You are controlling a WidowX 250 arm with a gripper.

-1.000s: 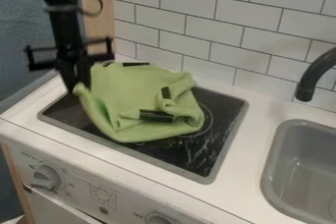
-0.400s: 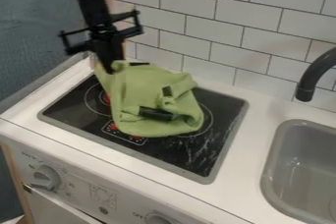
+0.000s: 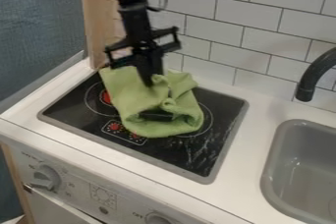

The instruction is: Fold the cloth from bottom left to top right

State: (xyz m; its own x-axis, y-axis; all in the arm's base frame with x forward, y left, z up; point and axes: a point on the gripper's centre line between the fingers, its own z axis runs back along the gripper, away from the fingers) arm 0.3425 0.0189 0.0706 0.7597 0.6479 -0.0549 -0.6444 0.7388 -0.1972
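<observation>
Gripper [image 3: 152, 79] has travelled toward 3 o'clock since the earlier frames, and the left corner of the green cloth [image 3: 128, 93] has come along with it, baring more hob at 9 o'clock. Wall of white tiles [image 3: 263, 21] with dark grout runs from 12 to 3 o'clock. Blue-grey backdrop [image 3: 39, 31] at 10 o'clock, pale wooden post [image 3: 98, 21] between it and the tiles. White counter [image 3: 253, 129] slants across the middle, edge toward 7 o'clock; below it, white stove front [image 3: 131, 188] with a printed grid mark. Black hob [image 3: 187, 154] set in the counter, grey rim, thin ring outlines, whitish scuffs near its 5 o'clock corner. Grey sink [image 3: 270, 164] at 4 o'clock, smooth, rounded corners. Black arm [image 3: 134, 19] comes down from the top edge, just left of 12 o'clock, over the hob's far side. Cloth lies rumpled on the hob, around the centre and toward its 12 o'clock side, bunched folds on its right half, dark patch in a gap low on it. End effector is clenched on cloth at its upper part. Dark curved faucet [image 3: 318, 70] at 3 o'clock, above the sink. Grey knob [image 3: 47, 178] at 8 o'clock, second knob [image 3: 157, 218] at 6, partly cut off. Red marks [image 3: 115, 126] on the hob, just left of the cloth.
</observation>
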